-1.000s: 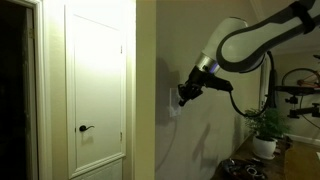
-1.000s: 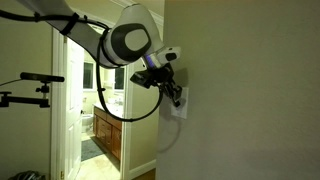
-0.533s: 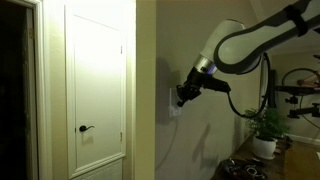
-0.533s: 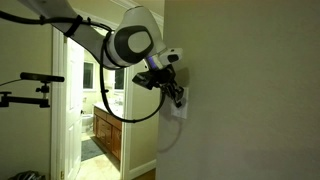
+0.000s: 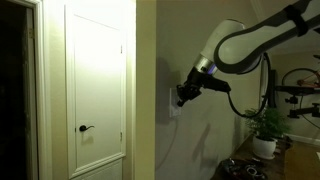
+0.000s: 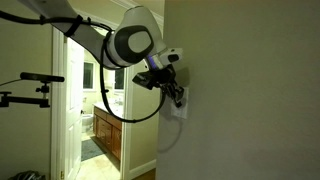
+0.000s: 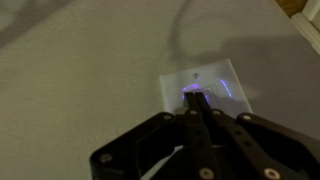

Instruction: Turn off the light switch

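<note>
The light switch is a small white upright wall plate (image 7: 205, 80) on the beige wall. In the wrist view my gripper (image 7: 197, 98) is shut, its two fingers pressed together, with the tips touching the plate near its middle, where a faint bluish glint shows. In both exterior views the gripper (image 5: 181, 99) (image 6: 179, 99) is pressed against the wall at the plate (image 5: 171, 107) (image 6: 181, 108), which it partly hides.
A white door (image 5: 95, 90) with a dark lever handle (image 5: 86, 128) stands beside the wall corner. A potted plant (image 5: 265, 130) and dark objects sit on a surface below the arm. An open doorway shows a vanity (image 6: 105, 135).
</note>
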{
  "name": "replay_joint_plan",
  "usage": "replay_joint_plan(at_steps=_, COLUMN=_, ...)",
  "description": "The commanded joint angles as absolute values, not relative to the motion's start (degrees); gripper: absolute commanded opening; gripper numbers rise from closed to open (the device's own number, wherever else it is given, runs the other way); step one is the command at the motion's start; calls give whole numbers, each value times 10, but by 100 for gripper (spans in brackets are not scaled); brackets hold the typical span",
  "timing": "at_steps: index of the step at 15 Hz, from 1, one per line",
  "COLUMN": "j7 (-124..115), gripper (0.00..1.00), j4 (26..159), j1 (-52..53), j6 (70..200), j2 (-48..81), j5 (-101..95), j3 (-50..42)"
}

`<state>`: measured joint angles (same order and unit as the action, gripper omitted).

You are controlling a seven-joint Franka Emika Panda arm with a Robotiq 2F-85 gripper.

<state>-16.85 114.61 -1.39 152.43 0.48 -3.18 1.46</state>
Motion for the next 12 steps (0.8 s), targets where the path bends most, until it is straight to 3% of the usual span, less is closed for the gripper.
replay_joint_plan(at_steps=1, j7=-165, gripper=5, j4=1137, j1=-12, j6=1540, j2=9, j5=-33, j3=5)
replay_joint_plan(at_steps=12, j7=-160, gripper=5, j4=1162, j1=-11, j6=1518, j2=-16, j5=-35, j3=6)
